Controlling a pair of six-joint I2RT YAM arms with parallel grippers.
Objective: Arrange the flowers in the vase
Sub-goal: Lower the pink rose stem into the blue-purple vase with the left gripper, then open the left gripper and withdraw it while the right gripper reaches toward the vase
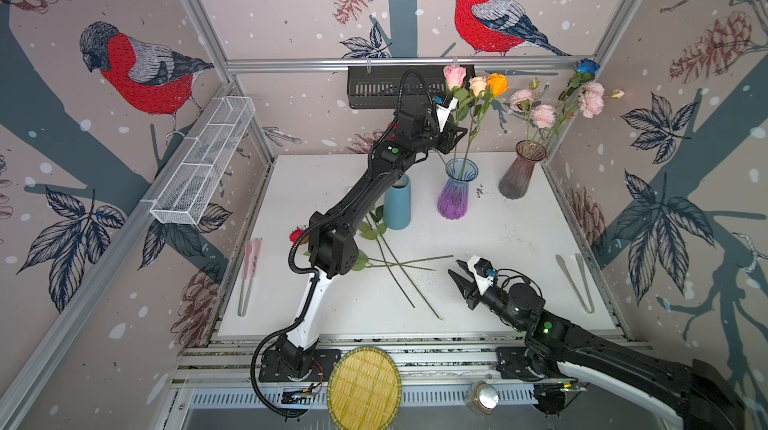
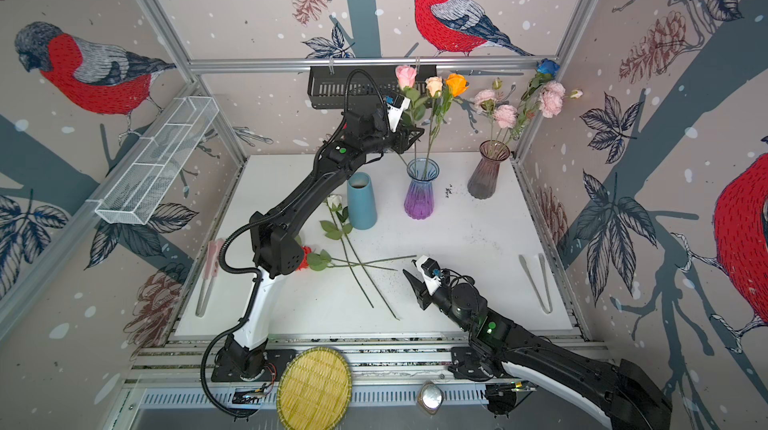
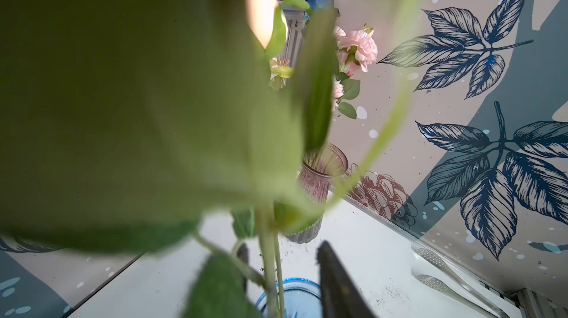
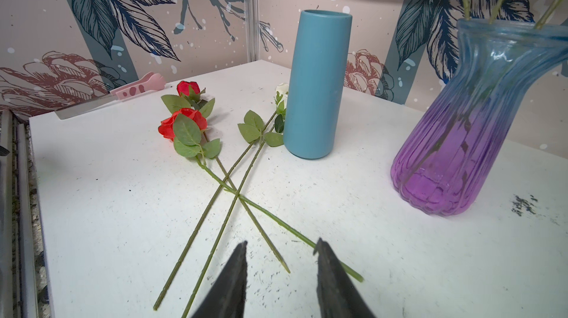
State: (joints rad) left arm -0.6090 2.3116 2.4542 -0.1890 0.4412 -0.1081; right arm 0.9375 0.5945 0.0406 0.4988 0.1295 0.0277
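A blue-to-purple glass vase (image 1: 456, 193) holds a pink rose (image 1: 454, 74), a cream rose (image 1: 478, 84) and an orange rose (image 1: 497, 83). My left gripper (image 1: 457, 134) is up among their stems above the vase mouth. In the left wrist view it (image 3: 282, 245) is open, with stems standing loose between the jaws. Two red roses (image 4: 181, 122) and a white rose (image 4: 282, 88) lie on the table with crossed stems (image 1: 399, 270). Just above the stem ends, my right gripper (image 4: 282, 242) hovers open and empty.
A teal cylinder vase (image 1: 397, 203) stands left of the glass vase. A smoky pink vase (image 1: 521, 176) at the back right holds pink carnations (image 1: 542, 116) and a blue rose (image 1: 587, 67). Pink tongs (image 1: 249, 274) lie at the left edge, metal tongs (image 1: 577, 282) at the right, and a bamboo tray (image 1: 364, 386) in front.
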